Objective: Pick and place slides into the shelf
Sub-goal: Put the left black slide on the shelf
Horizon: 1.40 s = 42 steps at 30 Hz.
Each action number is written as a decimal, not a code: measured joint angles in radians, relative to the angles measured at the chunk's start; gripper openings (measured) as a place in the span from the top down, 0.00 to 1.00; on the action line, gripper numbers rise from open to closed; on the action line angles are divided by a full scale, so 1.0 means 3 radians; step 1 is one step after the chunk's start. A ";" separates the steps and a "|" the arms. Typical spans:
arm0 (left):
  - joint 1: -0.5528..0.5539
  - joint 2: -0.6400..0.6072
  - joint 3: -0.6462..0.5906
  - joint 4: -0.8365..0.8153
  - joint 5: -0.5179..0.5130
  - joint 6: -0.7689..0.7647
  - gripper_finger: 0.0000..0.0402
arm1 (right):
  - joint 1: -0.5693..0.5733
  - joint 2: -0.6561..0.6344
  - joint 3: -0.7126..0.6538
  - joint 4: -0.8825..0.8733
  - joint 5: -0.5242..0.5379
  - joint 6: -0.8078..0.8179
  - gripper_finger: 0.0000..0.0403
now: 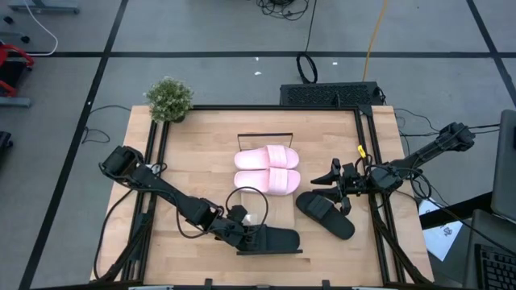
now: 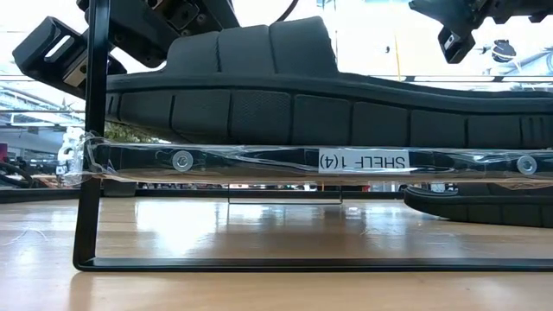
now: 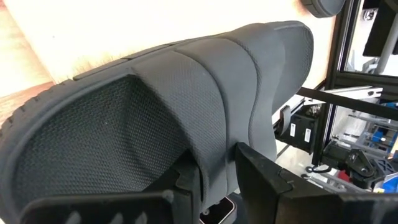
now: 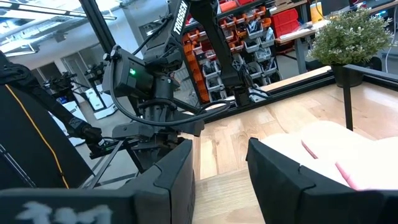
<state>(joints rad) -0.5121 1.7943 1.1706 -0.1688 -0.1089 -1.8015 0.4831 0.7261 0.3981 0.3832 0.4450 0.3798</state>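
Note:
A black slide (image 1: 272, 239) lies crosswise on the near end of the shelf (image 2: 259, 161), its sole on the board. My left gripper (image 1: 242, 234) is shut on it from the table's left. Two pale pink slides (image 1: 267, 169) sit side by side, soles down, farther back on the shelf. A second black slide (image 1: 325, 214) lies on the tabletop to the right of the shelf. My right gripper (image 1: 332, 181) hangs open just beyond that slide, touching nothing. The shelf's black end bars show at the far end (image 1: 263, 136) and the near end (image 2: 84, 173). My left gripper holds the black slide by its wide strap (image 3: 219, 163), near where the strap meets the sole on one side. One finger (image 3: 185, 182) is under the strap on the footbed side and the other (image 3: 268, 180) is outside it. The fingers come slanting down from the table's left. The slide's sole (image 2: 346, 112) rests on the shelf.
A small potted plant (image 1: 169, 99) stands at the table's far left corner. Black frame rails (image 1: 377, 201) run along the table's left and right sides. A keyboard (image 1: 330, 94) lies beyond the far edge. Bare wood shows left of the shelf (image 1: 193, 161).

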 joint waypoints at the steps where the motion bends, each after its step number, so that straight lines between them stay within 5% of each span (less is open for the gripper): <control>1: 0.0000 0.0000 0.0000 0.0000 0.0000 -0.0001 0.79 | 0.0000 0.0000 0.0000 0.0000 0.0000 -0.0001 0.65; 36: 0.0025 0.0000 0.0003 -0.0188 -0.0015 -0.0028 0.79 | 0.0000 0.0000 0.0000 0.0000 0.0000 0.0001 0.65; 42: 0.0048 0.0000 0.0003 -0.0164 -0.0012 -0.0023 0.66 | 0.0001 0.0000 0.0000 0.0000 0.0000 0.0003 0.65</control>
<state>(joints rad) -0.4978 1.7943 1.1713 -0.2179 -0.1124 -1.8085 0.4834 0.7261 0.3981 0.3832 0.4450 0.3805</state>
